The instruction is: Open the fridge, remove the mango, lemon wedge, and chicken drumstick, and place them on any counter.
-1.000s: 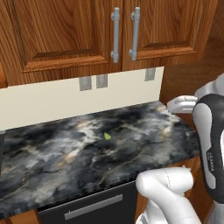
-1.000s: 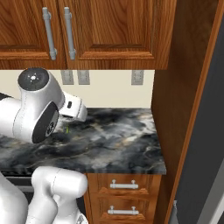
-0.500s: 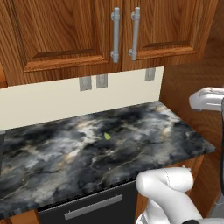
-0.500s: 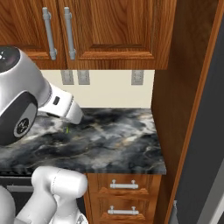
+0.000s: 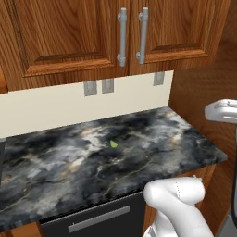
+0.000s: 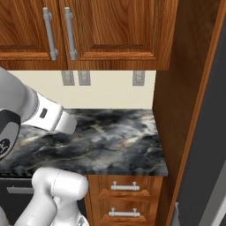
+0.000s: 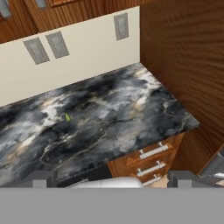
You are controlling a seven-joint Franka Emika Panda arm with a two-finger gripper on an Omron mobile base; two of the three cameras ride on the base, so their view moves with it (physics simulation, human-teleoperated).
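The lemon wedge (image 5: 113, 144) lies alone on the black marbled surface (image 5: 152, 139), roughly mid-depth and well apart from the right-hand edge, below the wooden wall cabinets (image 5: 83, 37). In the hand view the wedge (image 7: 67, 117) sits toward the left of the surface. The gripper (image 7: 111, 180) is spread wide and holds nothing, its tips at the bottom corners of that view above the drawer fronts (image 7: 151, 159). A grey fridge edge (image 6: 207, 132) stands at the far right.
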